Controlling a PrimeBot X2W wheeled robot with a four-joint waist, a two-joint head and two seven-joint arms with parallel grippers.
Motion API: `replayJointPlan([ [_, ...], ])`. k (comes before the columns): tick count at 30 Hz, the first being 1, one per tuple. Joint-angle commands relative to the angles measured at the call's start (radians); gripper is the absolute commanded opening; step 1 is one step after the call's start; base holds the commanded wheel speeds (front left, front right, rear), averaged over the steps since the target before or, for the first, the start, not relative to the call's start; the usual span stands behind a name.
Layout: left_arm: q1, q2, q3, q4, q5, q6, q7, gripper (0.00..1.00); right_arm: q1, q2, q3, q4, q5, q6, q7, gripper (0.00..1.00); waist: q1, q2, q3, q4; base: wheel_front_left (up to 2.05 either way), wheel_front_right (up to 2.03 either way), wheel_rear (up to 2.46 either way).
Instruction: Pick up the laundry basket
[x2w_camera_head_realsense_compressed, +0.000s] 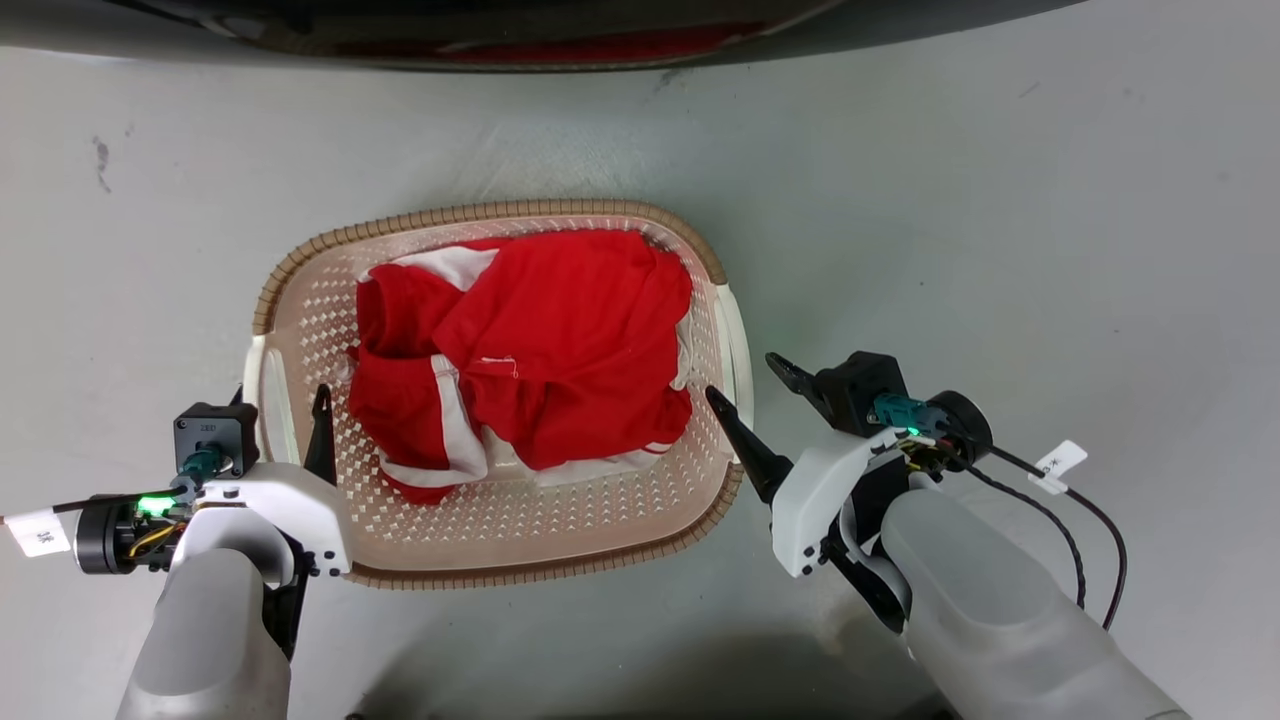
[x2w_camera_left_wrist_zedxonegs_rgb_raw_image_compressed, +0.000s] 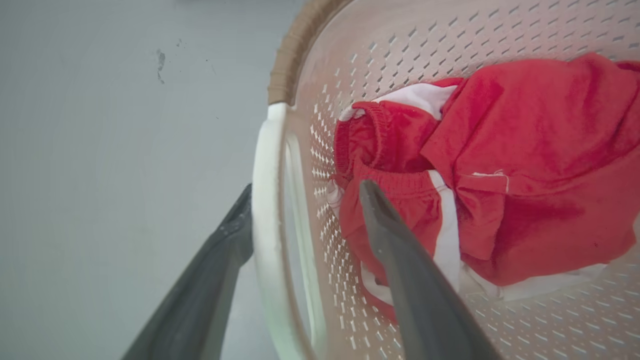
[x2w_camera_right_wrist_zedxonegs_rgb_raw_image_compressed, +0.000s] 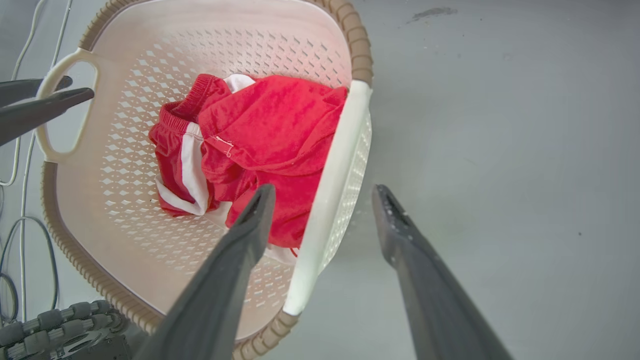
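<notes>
Grey floor (x2w_camera_head_realsense_compressed: 1000, 200), laundry basket (x2w_camera_head_realsense_compressed: 480, 213) holding red garments (x2w_camera_head_realsense_compressed: 560, 330)

The laundry basket (x2w_camera_head_realsense_compressed: 600, 510) is cream-white, diamond-perforated, tan-rimmed, white-handled; inside it, the garments (x2w_camera_head_realsense_compressed: 560, 340) are red with white stripes.

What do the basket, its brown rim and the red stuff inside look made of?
Laundry basket: likely moulded plastic, smooth cream walls with regular punched holes. Rim: tan, ribbed like braid, probably plastic too, possibly woven. Red clothes: soft matte fabric, creased and folded, with white stripes.
</notes>
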Motion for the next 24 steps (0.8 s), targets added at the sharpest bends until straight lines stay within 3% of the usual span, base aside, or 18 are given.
replayJointPlan([
  [1,-0.012,0.001,-0.002,0.004,-0.003,-0.001,-0.003,1.0,-0.018,-0.001,0.005,0.005,0.006,-0.001,-0.002,1.0,-0.0001,0.0,0.01,0.0,0.0,0.0,0.0],
  [19,-0.06,-0.004,-0.023,0.078,-0.006,0.023,-0.003,1.0,-0.079,-0.001,0.138,0.066,0.11,-0.001,-0.002,1.0,-0.0001,0.0,0.069,-0.001,0.0,0.0,0.0],
  [20,-0.062,-0.004,-0.025,0.081,-0.005,0.025,-0.003,0.56,-0.085,-0.001,0.143,0.067,0.116,-0.001,-0.002,0.4,-0.0001,0.0,0.071,-0.002,0.0,0.0,0.0],
  [21,-0.064,-0.004,-0.027,0.084,-0.006,0.023,-0.003,0.15,-0.089,-0.001,0.146,0.068,0.122,-0.001,-0.002,0.0,-0.0001,0.0,0.072,-0.002,0.0,0.0,0.0],
  [22,-0.065,-0.005,-0.031,0.091,-0.007,0.019,-0.003,0.0,-0.088,-0.001,0.154,0.072,0.129,-0.001,-0.002,0.0,-0.0001,0.0,0.072,-0.002,0.0,0.0,0.0],
  [24,-0.069,-0.006,-0.036,0.1,-0.009,0.015,-0.003,0.0,-0.091,0.0,0.167,0.076,0.139,0.001,-0.002,0.0,-0.0001,0.0,0.073,-0.001,0.0,0.0,0.0],
])
